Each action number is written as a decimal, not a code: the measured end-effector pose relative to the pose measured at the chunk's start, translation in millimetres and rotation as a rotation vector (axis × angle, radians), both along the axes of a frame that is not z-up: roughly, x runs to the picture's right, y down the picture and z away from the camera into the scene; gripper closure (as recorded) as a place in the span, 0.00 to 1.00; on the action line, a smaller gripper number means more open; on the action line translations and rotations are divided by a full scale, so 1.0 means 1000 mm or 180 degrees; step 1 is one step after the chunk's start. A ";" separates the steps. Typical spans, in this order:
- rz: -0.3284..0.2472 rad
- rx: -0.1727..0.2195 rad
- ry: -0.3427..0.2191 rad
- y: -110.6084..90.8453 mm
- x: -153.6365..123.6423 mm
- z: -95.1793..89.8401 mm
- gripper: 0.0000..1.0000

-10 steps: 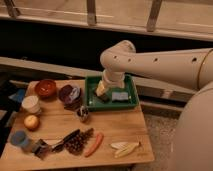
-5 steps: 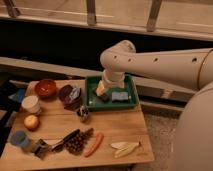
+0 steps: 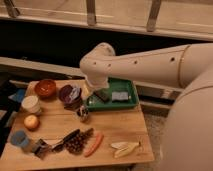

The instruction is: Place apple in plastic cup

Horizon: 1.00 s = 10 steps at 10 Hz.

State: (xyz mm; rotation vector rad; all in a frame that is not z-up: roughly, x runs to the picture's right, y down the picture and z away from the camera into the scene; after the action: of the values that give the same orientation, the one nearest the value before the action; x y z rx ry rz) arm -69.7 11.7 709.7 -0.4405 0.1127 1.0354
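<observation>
The apple (image 3: pixel 31 122), small and yellow-orange, lies near the left edge of the wooden table. Just in front of it stands the light-blue plastic cup (image 3: pixel 20 138), upright at the front left corner. My gripper (image 3: pixel 101 94) hangs at the end of the white arm over the left part of the green tray (image 3: pixel 129 103), far to the right of both apple and cup. It is open and holds nothing.
A white cup (image 3: pixel 31 104) and a red-brown bowl (image 3: pixel 45 87) stand behind the apple, with a purple bowl (image 3: pixel 66 93) beside the tray. Dark grapes (image 3: pixel 77 143), a carrot (image 3: pixel 93 144) and pale banana pieces (image 3: pixel 125 148) lie along the front.
</observation>
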 end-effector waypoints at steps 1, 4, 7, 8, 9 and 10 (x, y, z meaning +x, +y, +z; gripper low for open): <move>-0.0096 0.0018 -0.0090 0.003 -0.026 -0.003 0.22; -0.0349 0.0050 -0.0453 0.017 -0.101 -0.021 0.22; -0.0350 0.0055 -0.0445 0.016 -0.099 -0.020 0.22; -0.0353 0.0053 -0.0430 0.016 -0.098 -0.020 0.22; -0.0392 0.0087 -0.0421 0.010 -0.096 -0.019 0.22; -0.0468 0.0111 -0.0425 0.009 -0.104 -0.019 0.22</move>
State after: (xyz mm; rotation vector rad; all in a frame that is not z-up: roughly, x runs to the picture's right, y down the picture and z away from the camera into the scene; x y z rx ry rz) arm -173.8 20.2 690.5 -0.4616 0.0075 0.8598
